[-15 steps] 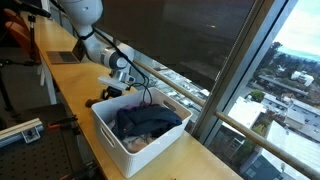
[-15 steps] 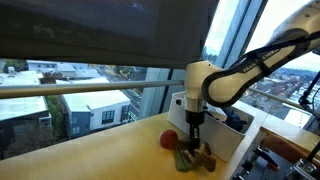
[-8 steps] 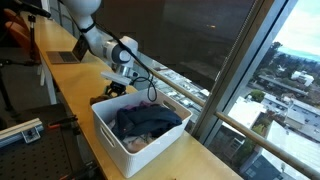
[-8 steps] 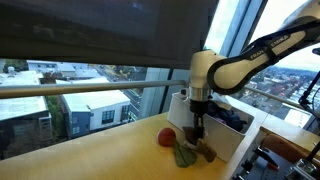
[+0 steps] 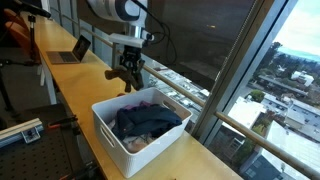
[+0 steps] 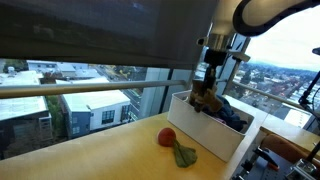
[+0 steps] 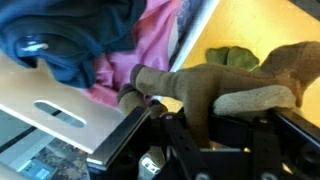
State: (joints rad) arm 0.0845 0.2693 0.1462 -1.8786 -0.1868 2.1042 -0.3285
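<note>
- Brown plush toy (image 7: 225, 85) – pinched between the jaws of the gripper (image 7: 188, 108), which are pressed together on its middle; in the wrist view the limbs stick out to either side of the fingers.
- In both exterior views the toy (image 5: 127, 80) (image 6: 205, 99) hangs in the air just under the gripper (image 5: 128, 70) (image 6: 207, 86), clear of the surface, over an edge of the bin.
- White rectangular plastic bin (image 5: 104, 126) (image 6: 204, 135) – stands on the yellow wooden counter (image 6: 90, 160) and holds crumpled clothing: a dark navy garment (image 5: 148, 120) on top, a pink cloth (image 7: 140, 50) and a pale one beneath it.
- On the counter just beside the bin's outer wall: a round red ball (image 6: 166, 137) and a flat green felt piece (image 6: 185, 155), close to each other; whether they touch I cannot tell.
- Count: one plush toy, one bin, at least three cloth items visible in it, one red ball, one green piece.
</note>
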